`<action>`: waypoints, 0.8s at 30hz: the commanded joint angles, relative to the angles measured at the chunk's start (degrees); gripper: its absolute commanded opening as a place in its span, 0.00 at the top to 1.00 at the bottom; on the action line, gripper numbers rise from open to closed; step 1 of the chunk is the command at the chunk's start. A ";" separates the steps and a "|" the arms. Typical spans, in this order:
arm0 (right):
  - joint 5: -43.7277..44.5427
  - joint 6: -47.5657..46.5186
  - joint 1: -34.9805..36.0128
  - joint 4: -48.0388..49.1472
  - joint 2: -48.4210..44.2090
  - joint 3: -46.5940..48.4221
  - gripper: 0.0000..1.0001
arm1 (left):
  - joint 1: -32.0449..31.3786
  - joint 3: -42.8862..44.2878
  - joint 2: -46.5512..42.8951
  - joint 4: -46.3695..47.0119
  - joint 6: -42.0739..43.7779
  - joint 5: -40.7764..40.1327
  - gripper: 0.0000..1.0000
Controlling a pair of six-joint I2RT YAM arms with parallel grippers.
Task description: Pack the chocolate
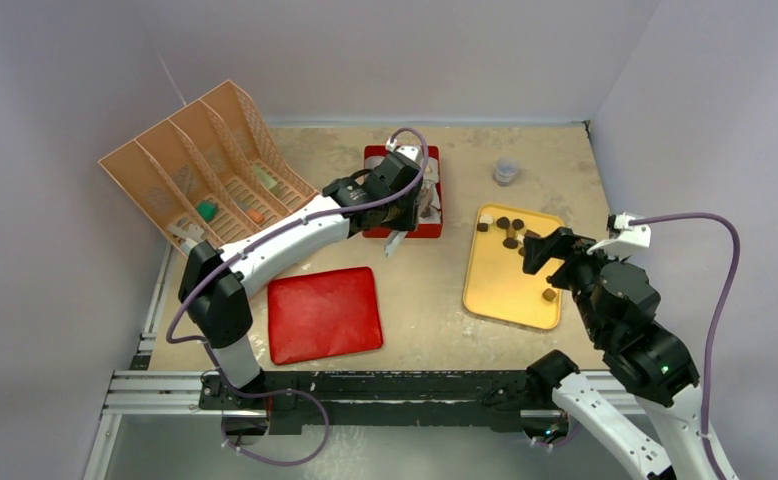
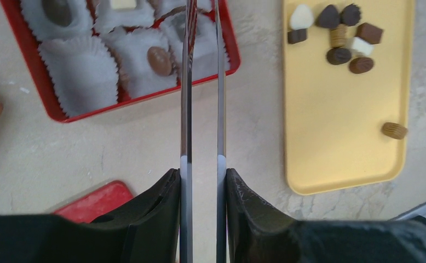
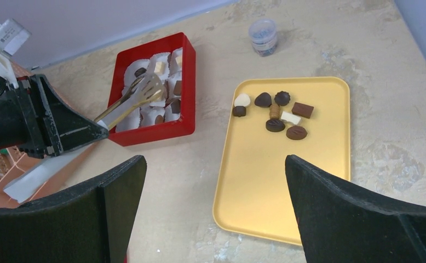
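Note:
Several pieces of chocolate [image 3: 276, 112], dark, tan and white, lie clustered at the far end of the yellow tray [image 3: 276, 181]; the cluster [image 2: 337, 38] also shows in the left wrist view. One tan piece [image 2: 394, 130] lies apart near the tray's side. The red box [image 3: 150, 131] holds white paper cups, some with chocolate such as a brown oval [image 2: 159, 59]. My left gripper [image 2: 202, 172] is shut on metal tongs [image 3: 131, 98], whose tips reach over the box's cups. My right gripper [image 3: 215, 159] hangs open and empty above the tray.
A red lid [image 1: 323, 313] lies flat in front of the box. An orange slotted rack [image 1: 205, 170] leans at the back left. A small grey jar [image 1: 506, 172] stands behind the tray. Walls close in on three sides.

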 commanded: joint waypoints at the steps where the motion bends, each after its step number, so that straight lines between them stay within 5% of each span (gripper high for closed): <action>1: 0.11 -0.73 0.00 1.41 -0.57 2.54 0.01 | -0.78 3.81 -1.49 8.34 2.94 3.60 0.69; 24: 0.75 -0.09 0.06 -0.69 -2.23 3.89 0.01 | -9.54 11.10 14.97 18.33 9.30 8.81 0.68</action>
